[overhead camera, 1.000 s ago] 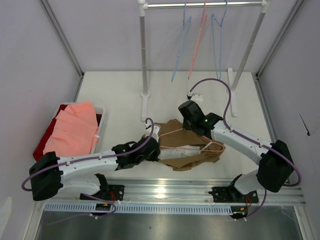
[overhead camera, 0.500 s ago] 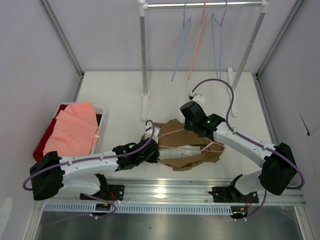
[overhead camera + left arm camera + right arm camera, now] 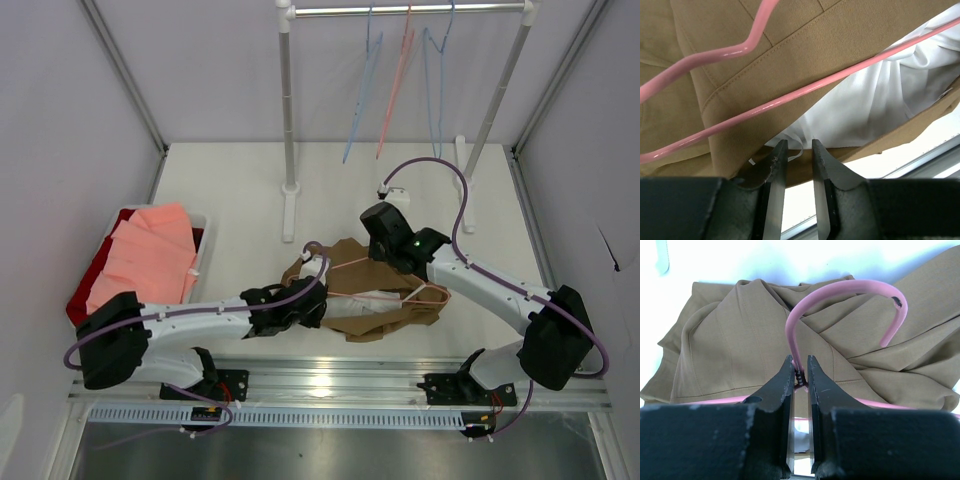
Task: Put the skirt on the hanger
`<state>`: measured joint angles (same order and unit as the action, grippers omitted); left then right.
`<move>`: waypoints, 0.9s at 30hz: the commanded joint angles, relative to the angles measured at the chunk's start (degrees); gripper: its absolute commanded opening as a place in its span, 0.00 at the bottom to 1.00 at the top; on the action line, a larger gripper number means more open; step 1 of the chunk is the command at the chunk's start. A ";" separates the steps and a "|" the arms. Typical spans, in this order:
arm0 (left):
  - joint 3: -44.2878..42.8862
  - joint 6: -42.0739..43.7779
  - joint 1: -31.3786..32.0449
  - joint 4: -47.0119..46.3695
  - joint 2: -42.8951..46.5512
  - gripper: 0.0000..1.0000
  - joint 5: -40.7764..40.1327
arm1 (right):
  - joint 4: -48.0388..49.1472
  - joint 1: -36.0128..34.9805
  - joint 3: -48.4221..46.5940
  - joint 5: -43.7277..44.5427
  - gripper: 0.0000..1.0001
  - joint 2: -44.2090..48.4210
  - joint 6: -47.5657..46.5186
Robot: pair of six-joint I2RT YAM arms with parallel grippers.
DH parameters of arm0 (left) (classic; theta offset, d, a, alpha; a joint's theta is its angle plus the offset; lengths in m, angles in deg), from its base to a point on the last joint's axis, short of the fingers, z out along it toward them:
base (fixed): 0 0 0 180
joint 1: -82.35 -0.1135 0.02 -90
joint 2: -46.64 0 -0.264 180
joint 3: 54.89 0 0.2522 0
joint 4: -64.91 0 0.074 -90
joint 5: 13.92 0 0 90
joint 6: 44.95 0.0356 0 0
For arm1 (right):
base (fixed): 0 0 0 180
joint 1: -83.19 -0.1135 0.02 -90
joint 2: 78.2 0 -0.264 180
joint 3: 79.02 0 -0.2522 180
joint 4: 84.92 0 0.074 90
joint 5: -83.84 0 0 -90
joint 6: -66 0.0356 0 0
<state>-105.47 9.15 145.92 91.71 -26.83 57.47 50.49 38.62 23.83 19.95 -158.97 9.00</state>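
Observation:
The tan-brown skirt (image 3: 365, 300) lies crumpled on the table in front of both arms, its white lining (image 3: 875, 100) showing. The pale-pink hanger (image 3: 385, 295) rests on top of it. My right gripper (image 3: 800, 360) is shut on the hanger's twisted neck, just below the hook (image 3: 840, 289), and stands over the skirt's far edge (image 3: 378, 258). My left gripper (image 3: 799, 144) is at the skirt's left edge (image 3: 313, 268). It is open, with a gap between its fingers and only a loose white ribbon near the tips. The hanger's bar (image 3: 790, 97) crosses the cloth (image 3: 790, 50) above it.
A clothes rack (image 3: 288, 120) stands at the back with thin blue hangers (image 3: 435, 80) and a pink one (image 3: 398, 80). A white bin (image 3: 203, 222) at the left holds a salmon-pink garment (image 3: 150, 255) over red cloth. A metal rail (image 3: 330, 380) runs along the near edge.
My left gripper's jaws have parted from shut to open, and the gripper has lowered slightly at the skirt's left edge. The right arm shifted slightly, still gripping the hanger.

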 commanded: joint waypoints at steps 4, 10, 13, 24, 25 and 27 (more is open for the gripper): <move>-3.61 1.27 0.68 -0.47 -2.46 0.28 -0.64 | 0.68 -0.42 -0.41 1.67 0.00 0.88 0.14; -4.14 1.01 0.85 -0.47 -4.31 0.23 -1.43 | 0.95 -0.42 -0.59 1.40 0.00 0.53 0.05; -4.31 0.74 0.94 -0.30 -5.19 0.16 -2.04 | 0.86 -0.42 -0.59 1.40 0.00 0.44 -0.03; -4.23 1.01 0.94 1.20 1.04 0.00 -3.89 | 0.68 -0.42 -0.50 1.66 0.00 0.88 0.23; -4.14 0.83 0.94 1.11 1.66 0.00 -3.80 | 0.60 -0.42 -0.50 1.75 0.00 0.97 0.14; -3.35 0.48 0.85 0.94 2.80 0.00 -3.54 | 0.59 -0.42 -0.33 2.02 0.00 1.05 0.23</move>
<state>-108.20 9.57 146.46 93.35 -27.34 55.22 50.49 38.62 23.83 19.95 -158.97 8.98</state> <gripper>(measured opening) 0.005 0.119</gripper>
